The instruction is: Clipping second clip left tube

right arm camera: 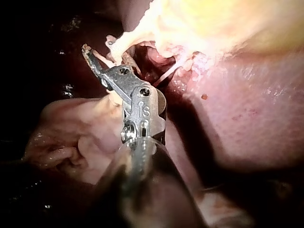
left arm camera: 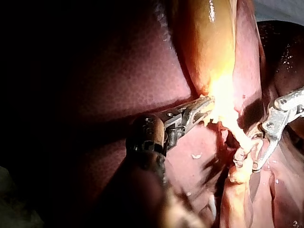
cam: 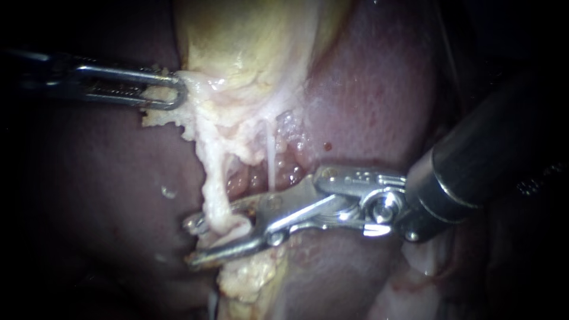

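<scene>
The left tube (cam: 215, 198), a pale fleshy strand, hangs from the yellowish gallbladder (cam: 249, 47) down across the liver (cam: 367, 89). My right instrument (cam: 191, 242) comes in from the right. Its jaws are open and straddle the tube's lower end, one jaw behind it and one under it. I cannot make out a clip on the tube. My left instrument (cam: 175, 92) is shut on the frayed edge of the gallbladder at the upper left. In the left wrist view its jaws (left arm camera: 202, 105) bite the bright tissue, with the right instrument (left arm camera: 251, 159) around the tube (left arm camera: 241, 141) beyond.
A thinner white strand (cam: 271, 154) runs down just right of the left tube, over reddish lumpy tissue (cam: 284, 175). Fatty pale tissue (cam: 249, 278) lies below the right jaws. Dark liver (cam: 89, 195) fills the left. A pink fold (right arm camera: 71, 137) sits beside the right shaft.
</scene>
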### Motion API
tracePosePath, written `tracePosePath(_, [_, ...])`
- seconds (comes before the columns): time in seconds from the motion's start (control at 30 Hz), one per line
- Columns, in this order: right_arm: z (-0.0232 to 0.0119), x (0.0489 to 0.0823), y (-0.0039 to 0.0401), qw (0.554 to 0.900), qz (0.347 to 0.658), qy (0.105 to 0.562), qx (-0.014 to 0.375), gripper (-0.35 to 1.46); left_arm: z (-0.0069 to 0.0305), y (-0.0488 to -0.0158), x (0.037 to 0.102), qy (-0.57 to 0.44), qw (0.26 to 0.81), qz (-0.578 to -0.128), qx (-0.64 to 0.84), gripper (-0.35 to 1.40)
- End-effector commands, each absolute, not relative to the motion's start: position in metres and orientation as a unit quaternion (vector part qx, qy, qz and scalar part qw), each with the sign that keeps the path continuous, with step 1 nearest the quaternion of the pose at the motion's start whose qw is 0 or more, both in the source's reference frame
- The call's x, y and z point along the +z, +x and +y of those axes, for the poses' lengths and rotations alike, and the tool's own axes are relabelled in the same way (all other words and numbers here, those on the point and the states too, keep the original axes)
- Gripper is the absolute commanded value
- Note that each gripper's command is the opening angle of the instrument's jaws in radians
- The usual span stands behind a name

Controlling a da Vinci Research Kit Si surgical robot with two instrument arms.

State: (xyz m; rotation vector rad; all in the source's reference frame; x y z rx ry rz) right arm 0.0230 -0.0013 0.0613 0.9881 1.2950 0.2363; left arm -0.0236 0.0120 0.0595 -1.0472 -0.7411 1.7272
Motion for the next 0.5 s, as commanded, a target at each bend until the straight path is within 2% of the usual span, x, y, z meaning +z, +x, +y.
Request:
tracePosePath(0.03, [-0.0013, 0.0613, 0.0230, 0.680, 0.577, 0.440, 0.105, 0.09, 0.0121, -0.0236, 0.0595, -0.428, 0.475, -0.303, 0.706, -0.35])
tracePosePath(0.23, [-0.0012, 0.0615, 0.0228, 0.679, 0.576, 0.442, 0.106, -0.04, 0.0121, -0.0236, 0.0595, -0.428, 0.475, -0.303, 0.706, -0.35])
tracePosePath(0.43, [-0.0011, 0.0617, 0.0226, 0.676, 0.569, 0.454, 0.113, -0.32, 0.0121, -0.0236, 0.0595, -0.428, 0.475, -0.303, 0.706, -0.35])
tracePosePath(0.5, [-0.0011, 0.0618, 0.0225, 0.675, 0.568, 0.456, 0.113, -0.35, 0.0121, -0.0236, 0.0595, -0.428, 0.475, -0.303, 0.706, -0.35])
